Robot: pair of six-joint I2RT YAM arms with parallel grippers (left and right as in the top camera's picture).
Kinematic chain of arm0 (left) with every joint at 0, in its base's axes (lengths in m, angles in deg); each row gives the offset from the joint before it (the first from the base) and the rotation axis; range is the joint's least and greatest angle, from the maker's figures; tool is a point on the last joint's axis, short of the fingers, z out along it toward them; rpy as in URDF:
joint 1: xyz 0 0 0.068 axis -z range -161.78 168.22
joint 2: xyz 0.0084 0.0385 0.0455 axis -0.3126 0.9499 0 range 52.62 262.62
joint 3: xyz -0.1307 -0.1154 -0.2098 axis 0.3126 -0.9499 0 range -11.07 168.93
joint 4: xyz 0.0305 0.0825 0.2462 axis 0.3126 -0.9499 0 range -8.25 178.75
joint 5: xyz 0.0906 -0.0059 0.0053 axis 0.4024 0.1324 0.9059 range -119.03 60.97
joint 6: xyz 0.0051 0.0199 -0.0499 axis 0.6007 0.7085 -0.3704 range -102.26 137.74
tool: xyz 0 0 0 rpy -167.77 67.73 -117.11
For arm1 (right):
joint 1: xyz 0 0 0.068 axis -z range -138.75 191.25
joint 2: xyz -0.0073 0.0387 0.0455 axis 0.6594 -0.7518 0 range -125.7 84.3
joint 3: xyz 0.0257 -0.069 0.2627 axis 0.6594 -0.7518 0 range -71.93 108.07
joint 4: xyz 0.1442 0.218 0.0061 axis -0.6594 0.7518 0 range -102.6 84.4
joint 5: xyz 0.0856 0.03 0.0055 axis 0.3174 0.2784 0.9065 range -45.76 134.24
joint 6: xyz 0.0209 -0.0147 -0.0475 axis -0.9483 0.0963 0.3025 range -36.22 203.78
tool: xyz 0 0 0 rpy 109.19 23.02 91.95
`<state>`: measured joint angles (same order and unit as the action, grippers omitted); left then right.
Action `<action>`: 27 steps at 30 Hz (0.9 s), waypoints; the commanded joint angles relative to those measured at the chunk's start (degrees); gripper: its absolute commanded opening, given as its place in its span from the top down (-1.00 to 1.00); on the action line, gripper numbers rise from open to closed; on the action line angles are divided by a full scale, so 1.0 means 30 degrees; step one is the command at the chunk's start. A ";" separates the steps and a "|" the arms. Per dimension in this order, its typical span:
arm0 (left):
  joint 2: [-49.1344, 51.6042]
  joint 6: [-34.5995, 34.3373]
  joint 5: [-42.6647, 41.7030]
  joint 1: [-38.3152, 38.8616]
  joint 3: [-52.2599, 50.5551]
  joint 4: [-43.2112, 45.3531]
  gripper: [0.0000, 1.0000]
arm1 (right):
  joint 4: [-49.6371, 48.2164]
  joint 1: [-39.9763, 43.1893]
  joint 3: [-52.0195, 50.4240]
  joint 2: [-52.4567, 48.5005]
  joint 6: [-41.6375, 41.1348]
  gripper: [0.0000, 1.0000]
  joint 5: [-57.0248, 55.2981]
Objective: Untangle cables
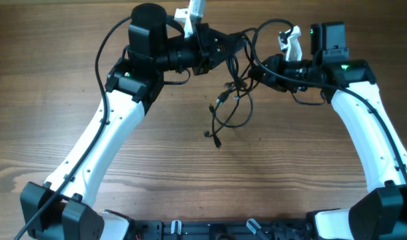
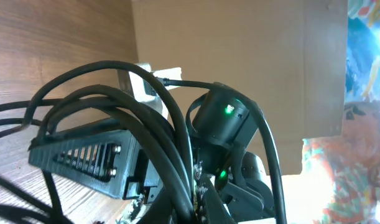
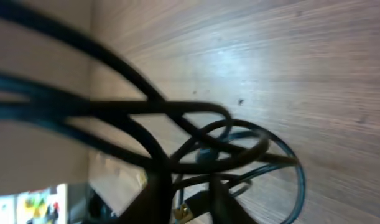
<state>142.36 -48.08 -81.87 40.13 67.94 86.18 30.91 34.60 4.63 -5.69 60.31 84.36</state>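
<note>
**Item: cables (image 1: 233, 100).** Thin black cords in one loose tangle, at about 12 o'clock over the desk (image 1: 156, 173), just above its middle. One strand trails toward 7 o'clock and ends in a small plug (image 1: 217, 141). The bunch hangs in the air.

**Item: left tool (image 1: 223, 52).** It sits at 11 o'clock of the tangle, and strands run right up to it. Its wrist view is filled with dark loops (image 2: 146, 124) crossing a ribbed finger (image 2: 78, 155). It is pinching.

**Item: right tool (image 1: 256, 67).** It sits at 2 o'clock of the tangle, with cords meeting its tip. Its wrist view is blurred, showing overlapping loops (image 3: 196, 143) above the wood. Whether it is spread or pinching cannot be told.

**Handling note (judgement).** The step looks like drawing the bunch apart. It would go best with slow pulls toward 9 and 3 o'clock. The crossing loops should be watched so that they open rather than cinch. The free plug should be left to slide through.

**Surface.** Brown wood-grain desk (image 3: 301, 74), with a mild sheen.

**Room.** A plain tan panel (image 2: 239, 50) stands behind the desk, with something brightly patterned (image 2: 361, 124) beyond it.
</note>
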 commanded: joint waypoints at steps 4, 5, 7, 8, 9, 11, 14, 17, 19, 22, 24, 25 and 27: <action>-0.0306 -0.0138 -0.1100 -0.0794 0.0277 0.0503 0.92 | 0.0743 0.0794 -0.0058 -0.0517 -0.0750 0.84 -1.0462; -0.0299 -0.0138 -0.1268 -0.0823 0.0277 0.0503 0.92 | 0.0889 0.1100 -0.0058 -0.0517 -0.0736 0.85 -1.1111; -0.0299 -0.0138 -0.1464 -0.0867 0.0277 0.0495 0.92 | 0.0882 0.1719 -0.0051 -0.0517 0.0233 0.85 -1.0134; -0.0299 -0.0138 -0.1457 -0.0867 0.0277 0.0503 0.92 | 0.0590 0.1734 -0.0051 -0.0517 0.1880 0.60 -0.8029; -0.0299 0.0015 -0.1457 -0.0867 0.0277 0.0503 0.92 | 0.0284 0.1727 -0.0044 -0.0503 0.4182 -0.03 -0.4940; -0.0299 0.0350 -0.1938 -0.0991 0.0277 0.0525 0.92 | 0.0284 0.1756 0.0036 -0.0401 0.6455 -0.49 -0.1858; -0.0299 0.0277 -0.3876 -0.1916 0.0277 0.0525 0.92 | 0.0109 0.1923 0.0036 -0.0277 0.5479 -0.53 -0.3417; -0.0299 0.0306 -0.6113 -0.2994 0.0277 0.0517 0.92 | 0.0073 0.2339 0.0029 -0.0262 0.4677 -0.57 -0.4881; -0.0284 0.0816 -0.7038 -0.3468 0.0277 0.0517 0.92 | -0.0146 0.2339 0.0036 -0.0211 0.6419 -0.85 -0.0452; -0.0284 0.2193 -0.7774 -0.3504 0.0277 0.0503 0.92 | -0.1056 0.2506 0.0036 0.0109 1.0287 -0.99 0.9071; -0.0284 0.2382 -0.8094 -0.3504 0.0277 0.0503 0.92 | -0.2302 0.2499 0.0036 0.0124 0.8706 -0.99 0.8990; -0.0284 0.2375 -0.8094 -0.3504 0.0277 0.0503 0.92 | -0.2776 0.2499 0.0036 0.0124 0.7402 -0.99 0.7832; -0.0284 0.2149 -0.8072 -0.3483 0.0277 0.0510 0.92 | -0.2579 0.2441 -0.0022 0.0109 0.5829 -0.99 0.1887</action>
<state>143.78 -42.72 -103.83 29.72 66.93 87.30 22.91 41.94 4.98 -5.80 83.70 104.40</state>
